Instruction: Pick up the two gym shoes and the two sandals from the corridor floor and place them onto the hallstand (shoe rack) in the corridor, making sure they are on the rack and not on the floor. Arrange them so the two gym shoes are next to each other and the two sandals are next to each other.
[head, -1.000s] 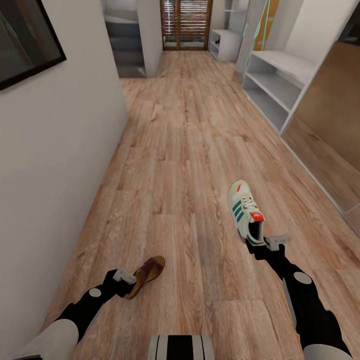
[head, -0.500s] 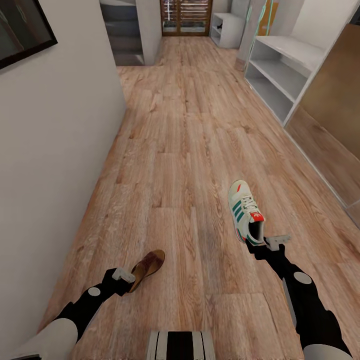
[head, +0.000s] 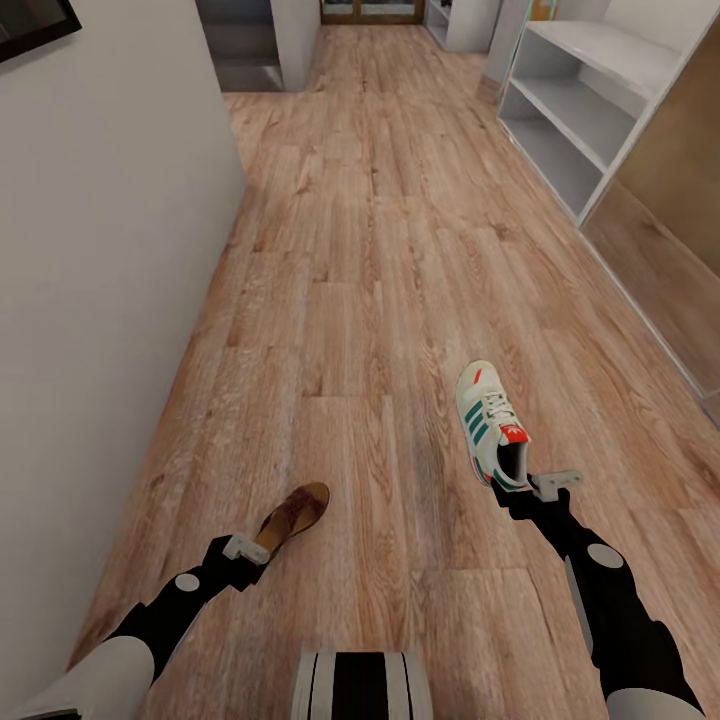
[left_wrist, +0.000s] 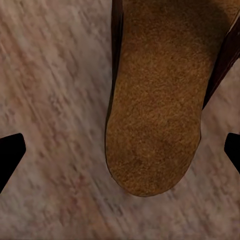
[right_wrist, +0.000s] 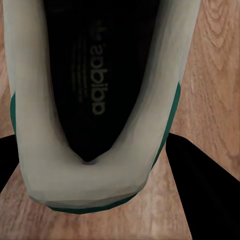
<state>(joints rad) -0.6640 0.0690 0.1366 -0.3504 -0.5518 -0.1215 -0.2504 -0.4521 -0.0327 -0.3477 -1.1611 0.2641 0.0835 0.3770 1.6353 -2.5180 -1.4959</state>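
Change since earlier: whole head view has slid; the far door has dropped out at the top and the hallstand (head: 585, 110) sits higher and nearer, so the camera moved, not the shoes. Sandal toe reads a little further out from the left gripper than before.
Head view, left: left gripper (head: 243, 549) is open around the brown sandal's heel end, the sandal still on the corridor floor (head: 370, 300).
Head view, right: right gripper (head: 535, 488) is clamped on the heel of the gym shoe (head: 492, 423), toe pointing ahead.
Left wrist view: sandal footbed (left_wrist: 160, 105) lies between the dark fingertips (left_wrist: 10, 155), which stand wide of it; contact cannot be told here.
Right wrist view: gym shoe heel collar (right_wrist: 95, 185) sits between the fingers (right_wrist: 200, 185), floor beneath.
Meaning: robot seems still to be positioning the left gripper at the sandal; the hallstand's open shelves are ahead on the right; nothing placed yet.
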